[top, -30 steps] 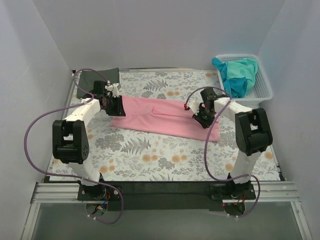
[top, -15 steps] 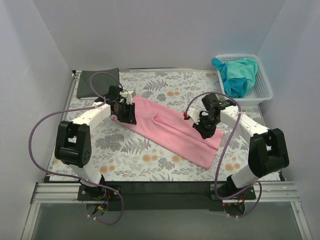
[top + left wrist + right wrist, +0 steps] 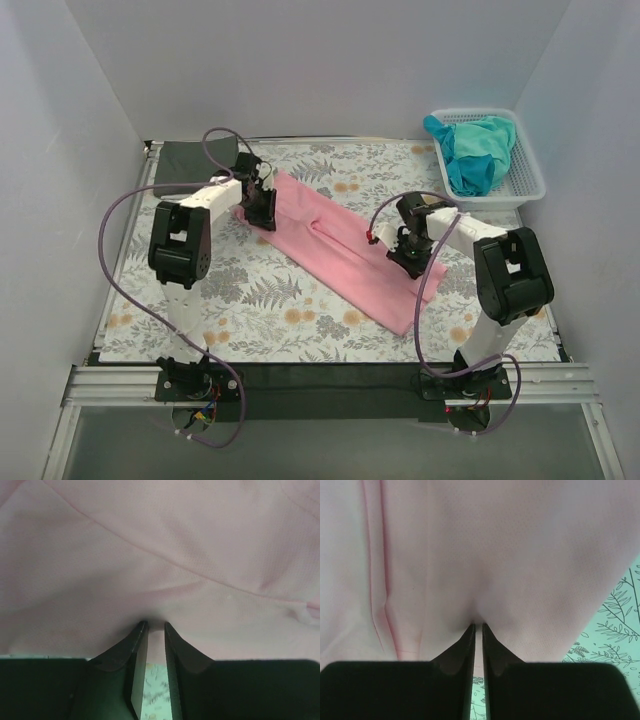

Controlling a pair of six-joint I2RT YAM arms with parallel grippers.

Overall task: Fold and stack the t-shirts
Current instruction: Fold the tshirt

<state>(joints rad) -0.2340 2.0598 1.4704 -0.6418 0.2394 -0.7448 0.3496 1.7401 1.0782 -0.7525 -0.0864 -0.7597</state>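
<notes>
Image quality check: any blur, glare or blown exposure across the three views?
Top external: evenly lit, sharp, soft shadows, no glare. Left wrist: the light pink cloth t-shirt fills the frame, slightly soft; the jaws read as black silhouettes. Right wrist: weave visible, jaws equally underexposed.

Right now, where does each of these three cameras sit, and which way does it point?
Top external: fixed above and behind the robot, looking down on the tablecloth, pink t-shirt and basket; the left arm and right arm show whole.
Left wrist: on the left arm's wrist, looking along the left fingers, slightly open at the pink t-shirt.
Right wrist: on the right arm's wrist, looking along the right fingers, pinching it.
Shared: all three views see the pink t-shirt.
</notes>
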